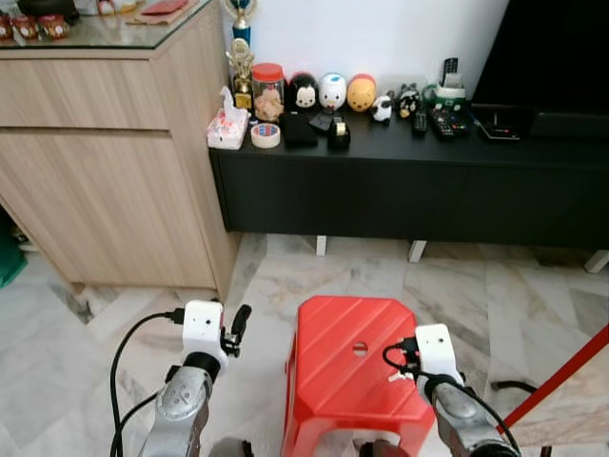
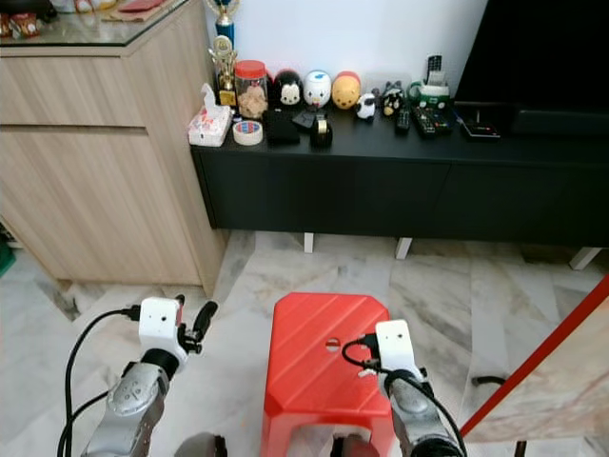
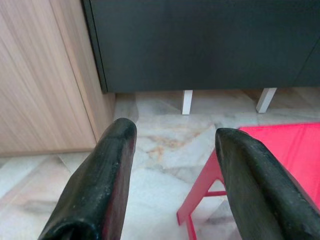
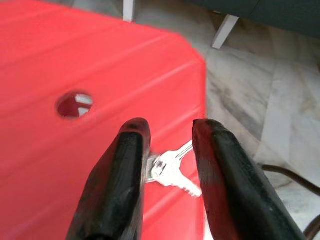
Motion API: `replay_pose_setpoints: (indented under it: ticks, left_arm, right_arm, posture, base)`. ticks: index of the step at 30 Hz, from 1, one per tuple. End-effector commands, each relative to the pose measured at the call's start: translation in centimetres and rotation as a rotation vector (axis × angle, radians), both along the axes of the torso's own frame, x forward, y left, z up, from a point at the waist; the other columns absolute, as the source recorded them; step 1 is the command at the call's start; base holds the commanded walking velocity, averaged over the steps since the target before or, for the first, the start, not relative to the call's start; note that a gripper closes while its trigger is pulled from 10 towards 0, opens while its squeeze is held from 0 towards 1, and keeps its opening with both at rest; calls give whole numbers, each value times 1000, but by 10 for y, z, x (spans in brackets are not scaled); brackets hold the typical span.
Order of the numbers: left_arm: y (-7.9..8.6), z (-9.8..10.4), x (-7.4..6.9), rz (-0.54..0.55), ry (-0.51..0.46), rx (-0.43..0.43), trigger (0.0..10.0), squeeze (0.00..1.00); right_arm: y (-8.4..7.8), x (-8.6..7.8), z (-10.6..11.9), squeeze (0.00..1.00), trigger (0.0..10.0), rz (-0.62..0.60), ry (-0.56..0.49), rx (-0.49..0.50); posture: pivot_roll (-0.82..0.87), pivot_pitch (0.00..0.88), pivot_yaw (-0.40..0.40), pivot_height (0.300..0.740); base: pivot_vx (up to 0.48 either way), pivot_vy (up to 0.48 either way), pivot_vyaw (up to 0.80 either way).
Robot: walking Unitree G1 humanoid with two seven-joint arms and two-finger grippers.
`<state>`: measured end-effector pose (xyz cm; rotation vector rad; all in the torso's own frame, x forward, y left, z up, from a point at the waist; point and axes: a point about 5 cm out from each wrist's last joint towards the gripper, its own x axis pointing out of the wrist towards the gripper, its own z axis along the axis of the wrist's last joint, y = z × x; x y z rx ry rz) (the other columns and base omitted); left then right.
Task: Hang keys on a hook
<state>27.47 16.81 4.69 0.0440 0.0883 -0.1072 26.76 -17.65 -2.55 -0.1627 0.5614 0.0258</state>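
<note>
While keys (image 4: 172,170) lie flat on red stool (image 1: 333,367) near edge | right gripper (image 4: 167,150) jaws narrow, straddling, not closed | left gripper (image 3: 172,185) jaws wide, idle | risk: thin keys skid off edge if pinched off-centre.

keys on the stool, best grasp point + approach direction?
Judging by the right wrist view, the keys lie flat on the red stool near its edge, between the open fingers of the right gripper. Probably best to come straight down from above and close on the ring end where the bows meet, since the blades fan out thin and flat against the seat.
</note>
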Motion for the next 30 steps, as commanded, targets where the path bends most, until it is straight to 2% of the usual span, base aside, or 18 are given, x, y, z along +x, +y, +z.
replay_pose_setpoints:
  ticks: [1, 13, 17, 19, 26, 30]
  left_arm:
    - [0, -2, -1, 3, 3, -6, 10000, 0]
    - [-1, 0, 1, -2, -4, -5, 10000, 0]
    - [-2, 1, 2, -2, -9, -6, 10000, 0]
    - [-2, 2, 3, -2, -11, -7, 10000, 0]
    - [-3, 2, 3, -5, -16, -8, 10000, 0]
    - [-3, 3, 3, -6, -18, -10, 10000, 0]
  right_arm:
    - [1, -2, -1, 0, 10000, 2, -7, 8]
    - [1, -4, -2, 0, 10000, 24, -6, -5]
    - [4, -3, 0, 0, 10000, 40, -32, 21]
    - [5, -3, 0, 0, 10000, 36, -30, 32]
    - [3, -3, 0, 0, 10000, 11, -35, 44]
    - [-5, -4, -1, 0, 10000, -47, -20, 32]
  posture:
    - [35, 0, -57, 597]
    - [33, 0, -54, 597]
    - [34, 0, -55, 597]
    - [34, 0, -54, 597]
    - [33, 0, -54, 597]
    - [33, 0, -54, 597]
  base:
    - [0, 0, 0]
    - [0, 0, 0]
    - [0, 0, 800]
    - [0, 0, 703]
    - [0, 0, 0]
    - [0, 0, 0]
